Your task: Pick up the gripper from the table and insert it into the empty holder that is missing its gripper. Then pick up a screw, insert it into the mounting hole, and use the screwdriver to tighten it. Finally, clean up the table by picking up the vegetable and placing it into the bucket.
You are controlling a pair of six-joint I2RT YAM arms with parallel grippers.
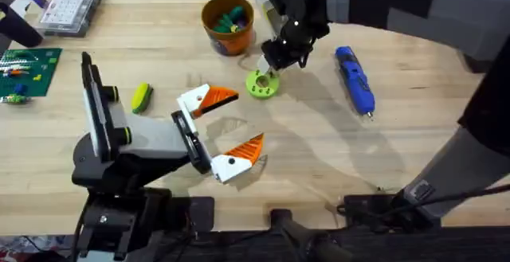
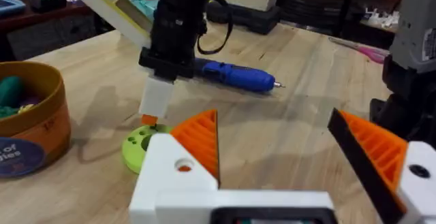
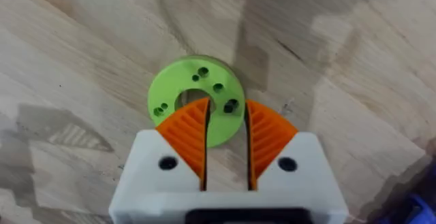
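My right gripper (image 1: 272, 69) hangs just above the lime-green disc (image 1: 262, 84). In the right wrist view its orange pads (image 3: 187, 132) stand a narrow gap apart over the disc (image 3: 170, 91), and what looks like a dark screw in the disc shows between them. My left gripper (image 1: 227, 128) hovers wide open and empty over the table's middle, pointing toward the disc (image 2: 136, 149). The blue screwdriver (image 1: 355, 79) lies to the right of the disc. Left of my left gripper lies the yellow-and-green vegetable (image 1: 142, 97). The orange bucket (image 1: 227, 23) stands behind the disc with toy pieces inside. The loose gripper and its holder are out of view.
A clear compartment box (image 1: 68, 7) sits at the back left. A green board (image 1: 28, 71) with small parts lies at the left edge. Bare wood lies between the disc and the screwdriver (image 2: 235, 76).
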